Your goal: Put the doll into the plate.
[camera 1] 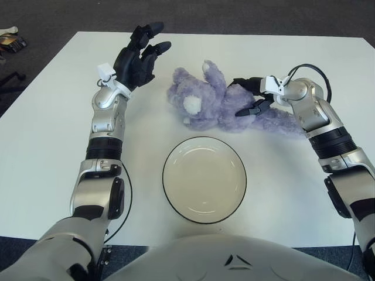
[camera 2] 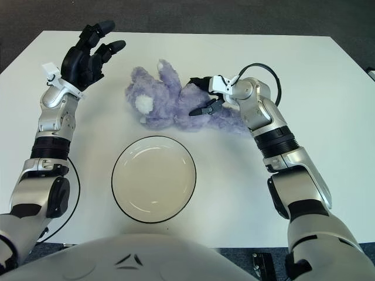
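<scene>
Beyond the empty plate (camera 1: 204, 179), right hand (camera 1: 248, 95) spread wide around the purple doll (camera 1: 220, 99). Left hand (camera 1: 138, 55) raised left of it, fingers loosely open.

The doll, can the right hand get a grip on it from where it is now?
Probably yes: the right hand is already at the purple doll, open fingers straddling its body, nothing between them.
</scene>
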